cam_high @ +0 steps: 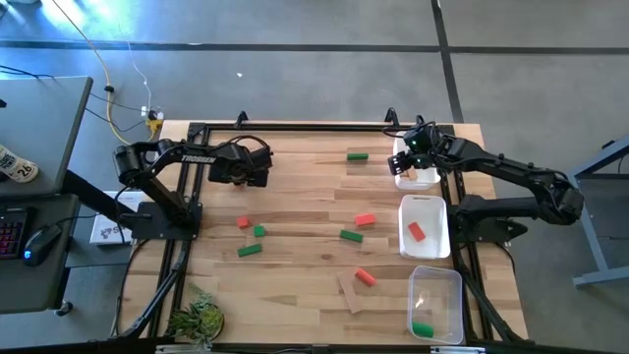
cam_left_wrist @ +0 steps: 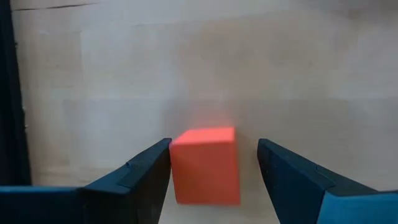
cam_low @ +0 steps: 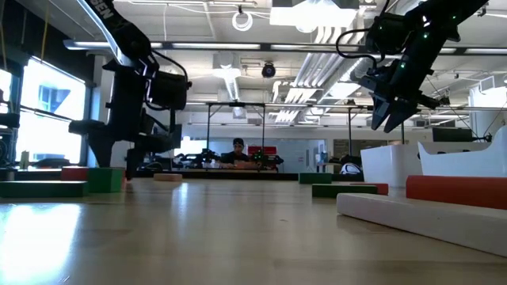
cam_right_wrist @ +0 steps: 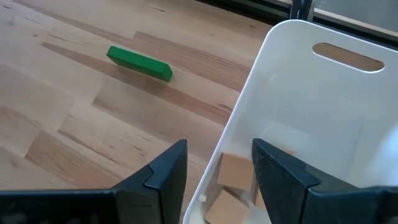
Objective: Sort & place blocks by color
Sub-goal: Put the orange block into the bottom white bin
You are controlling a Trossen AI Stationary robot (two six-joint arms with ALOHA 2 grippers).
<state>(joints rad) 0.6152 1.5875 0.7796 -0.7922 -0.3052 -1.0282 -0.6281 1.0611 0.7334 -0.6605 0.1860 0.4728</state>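
Note:
My left gripper [cam_left_wrist: 214, 149] [cam_high: 254, 169] is open at the table's far left. A red cube [cam_left_wrist: 205, 165] stands between its fingers in the left wrist view and is hidden under the gripper in the high view. My right gripper [cam_right_wrist: 219, 152] [cam_high: 405, 160] [cam_low: 388, 119] is open and hangs above the left rim of the far white tray [cam_right_wrist: 273, 81] [cam_high: 425, 180], which holds tan blocks [cam_right_wrist: 235, 171]. A green bar [cam_right_wrist: 139, 63] [cam_high: 357, 155] lies flat beside that tray. More red and green blocks [cam_high: 258, 231] [cam_high: 366, 220] lie scattered mid-table. My left gripper's fingers stand on either side of the red cube. One finger [cam_left_wrist: 155, 165] lies right against the cube's side [cam_left_wrist: 177, 168], and a gap shows at the other finger. I cannot tell whether the near finger touches it.
A second white tray [cam_high: 425, 202] holds a red block [cam_high: 417, 231]. A clear tray [cam_high: 437, 275] holds a green block [cam_high: 423, 329]. A tan piece [cam_high: 351, 293] and a red block [cam_high: 365, 277] lie near the front. A small plant [cam_high: 201, 317] sits at the near-left corner. A person [cam_low: 238, 150] sits far behind.

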